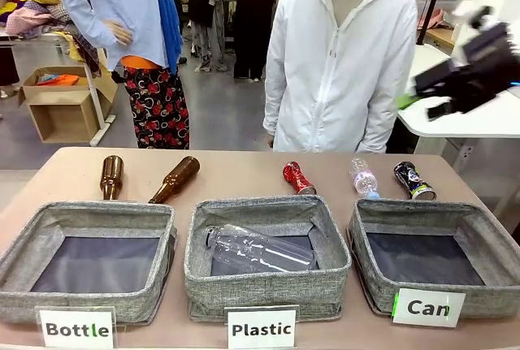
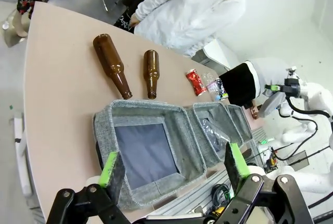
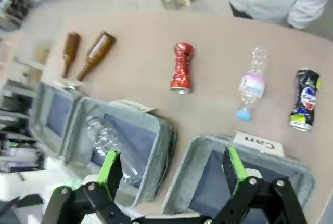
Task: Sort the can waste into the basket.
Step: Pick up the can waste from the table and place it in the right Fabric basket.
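The can waste lies on its side on the bare table behind the baskets, none of it in a basket.

In the front view, reading from the left:
- The "Bottle" basket [image 1: 89, 212] sits lower left, with two brown bottles [image 1: 111, 176] behind it.
- The "Plastic" basket [image 1: 268, 285] is in the middle and holds a clear bottle [image 1: 256, 250].
- The red can [image 1: 297, 178] lies just behind this basket's right corner.
- A small clear bottle [image 1: 363, 178] comes next.
- The black can [image 1: 414, 181] lies just behind the "Can" basket [image 1: 422, 208], lower right.

The left gripper [image 2: 174, 166] hangs short of the "Bottle" basket, spread wide and holding nothing. The red can is well apart from it, at middle right of its wrist view.

The right gripper [image 1: 418, 98] is a blur at the upper right, high over the table. It is above and to the right of the black can and well apart from both cans. Its fingers [image 3: 110, 167] stand fully apart and hold nothing.
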Action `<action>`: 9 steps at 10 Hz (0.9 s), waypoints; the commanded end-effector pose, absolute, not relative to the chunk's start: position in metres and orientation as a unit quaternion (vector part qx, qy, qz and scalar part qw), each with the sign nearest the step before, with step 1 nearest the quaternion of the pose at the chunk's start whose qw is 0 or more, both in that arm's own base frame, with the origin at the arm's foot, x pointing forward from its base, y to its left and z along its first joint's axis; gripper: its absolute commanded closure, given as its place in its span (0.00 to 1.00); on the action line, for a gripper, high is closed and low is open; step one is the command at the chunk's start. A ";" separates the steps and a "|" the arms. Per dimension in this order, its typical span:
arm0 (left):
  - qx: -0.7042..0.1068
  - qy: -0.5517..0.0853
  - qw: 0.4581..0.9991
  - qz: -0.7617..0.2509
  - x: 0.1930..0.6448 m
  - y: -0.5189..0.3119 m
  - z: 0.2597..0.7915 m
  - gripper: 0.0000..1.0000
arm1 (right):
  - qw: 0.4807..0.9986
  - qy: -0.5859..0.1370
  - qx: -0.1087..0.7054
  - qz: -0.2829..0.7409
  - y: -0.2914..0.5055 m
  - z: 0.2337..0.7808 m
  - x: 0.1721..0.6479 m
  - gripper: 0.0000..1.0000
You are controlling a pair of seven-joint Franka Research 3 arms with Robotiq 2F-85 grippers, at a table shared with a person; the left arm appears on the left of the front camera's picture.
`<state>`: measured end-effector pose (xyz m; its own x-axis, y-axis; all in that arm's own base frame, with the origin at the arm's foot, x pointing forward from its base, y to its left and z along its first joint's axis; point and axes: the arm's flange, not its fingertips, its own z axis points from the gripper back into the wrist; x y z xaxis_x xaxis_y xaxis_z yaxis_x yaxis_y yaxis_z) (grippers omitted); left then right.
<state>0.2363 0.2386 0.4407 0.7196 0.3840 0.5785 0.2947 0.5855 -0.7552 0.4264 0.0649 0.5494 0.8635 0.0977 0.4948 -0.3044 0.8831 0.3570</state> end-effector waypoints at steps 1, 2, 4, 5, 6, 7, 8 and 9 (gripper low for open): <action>-0.456 -0.387 0.801 0.020 0.237 0.240 0.442 0.00 | 0.962 -0.203 0.135 0.124 0.110 0.540 0.458 0.00; -0.456 -0.387 0.801 0.020 0.237 0.240 0.442 0.00 | 0.964 -0.188 0.111 0.153 0.145 0.529 0.469 0.00; -0.456 -0.387 0.801 0.020 0.237 0.240 0.442 0.00 | 0.965 -0.154 0.089 0.192 0.206 0.496 0.478 0.00; -0.456 -0.387 0.801 0.020 0.237 0.240 0.442 0.00 | 0.965 -0.150 0.078 0.199 0.223 0.483 0.477 0.00; -0.456 -0.387 0.801 0.020 0.237 0.240 0.442 0.00 | 0.966 -0.127 0.071 0.214 0.224 0.475 0.475 0.00; -0.456 -0.387 0.801 0.020 0.237 0.240 0.442 0.00 | 0.963 -0.149 0.090 0.204 0.214 0.478 0.468 0.00; -0.456 -0.387 0.801 0.020 0.237 0.240 0.442 0.00 | 0.963 -0.149 0.090 0.204 0.214 0.478 0.468 0.00; -0.456 -0.387 0.801 0.020 0.237 0.240 0.442 0.00 | 0.963 -0.149 0.090 0.204 0.214 0.478 0.468 0.00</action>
